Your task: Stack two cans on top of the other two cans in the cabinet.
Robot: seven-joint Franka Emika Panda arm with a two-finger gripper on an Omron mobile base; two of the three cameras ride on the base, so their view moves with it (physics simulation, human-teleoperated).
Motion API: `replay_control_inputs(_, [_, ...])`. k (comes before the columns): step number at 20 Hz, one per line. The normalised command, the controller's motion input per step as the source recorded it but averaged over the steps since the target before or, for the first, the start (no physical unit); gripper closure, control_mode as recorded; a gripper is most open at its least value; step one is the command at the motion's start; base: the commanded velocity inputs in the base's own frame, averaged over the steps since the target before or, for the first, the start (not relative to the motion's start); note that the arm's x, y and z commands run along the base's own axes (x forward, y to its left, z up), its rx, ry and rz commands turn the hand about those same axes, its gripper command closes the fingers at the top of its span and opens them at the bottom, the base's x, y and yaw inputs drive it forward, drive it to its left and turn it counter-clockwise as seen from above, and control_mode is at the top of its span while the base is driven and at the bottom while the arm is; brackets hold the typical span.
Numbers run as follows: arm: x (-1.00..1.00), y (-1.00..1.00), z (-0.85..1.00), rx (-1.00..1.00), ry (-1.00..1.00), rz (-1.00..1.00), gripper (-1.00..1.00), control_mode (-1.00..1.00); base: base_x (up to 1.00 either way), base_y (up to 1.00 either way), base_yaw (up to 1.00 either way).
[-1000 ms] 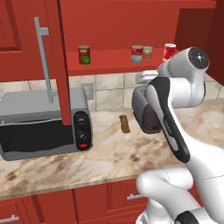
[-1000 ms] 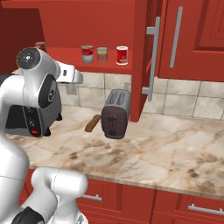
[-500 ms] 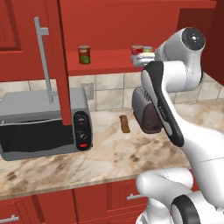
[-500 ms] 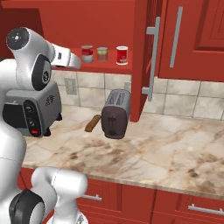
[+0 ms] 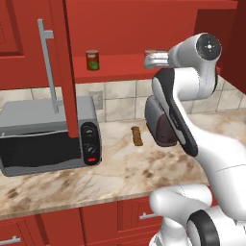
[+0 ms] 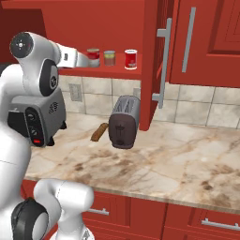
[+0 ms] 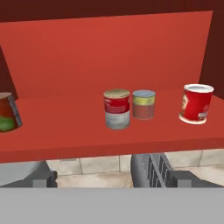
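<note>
Hand view: red-and-grey can (image 7: pixel 117 109) straight ahead of open end effector (image 7: pixel 113 178).

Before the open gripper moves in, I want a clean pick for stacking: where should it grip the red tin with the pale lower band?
Grip the red tin with the pale lower band across its upright round sides, coming straight from the shelf's open front. The blue-lidded tin stands close beside it, seemingly slightly behind, so finger room there looks tight.

Rendered pics, evenly bright, flat light w/ no clear source. Soft shadows only: cabinet (image 7: pixel 109 48) interior darkens toward top and side edges in hand view; faint shade under shelf (image 6: pixel 101 72) and beneath toaster (image 6: pixel 123 123) on tabletop (image 6: pixel 178 164). No glare, no motion blur. Textures low-res, so can (image 7: pixel 117 109) labels look smeared. No edge distortion.
</note>
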Motion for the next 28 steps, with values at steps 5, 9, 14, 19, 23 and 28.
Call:
replay_control_inputs(5, [0.33,-0.08,0.00,0.00,0.01,-0.01,-1.00,-1.00,0.00,0.00,0.00])
replay_control_inputs(9, [0.36,-0.10,0.00,0.00,0.10,-0.01,-1.00,-1.00,0.00,0.00,0.00])
replay_control_inputs(14, [0.37,-0.11,-0.03,0.00,0.07,0.00,-1.00,-1.00,0.00,0.00,0.00])
replay_control_inputs(19, [0.28,-0.01,-0.12,0.00,0.03,-0.02,-1.00,-1.00,0.00,0.00,0.00])
replay_control_inputs(23, [0.23,0.02,-0.21,0.00,0.00,-0.05,-1.00,-1.00,0.00,0.00,0.00])
replay_control_inputs(28, [0.34,0.01,-0.15,0.00,0.00,-0.01,-1.00,-1.00,0.00,0.00,0.00])
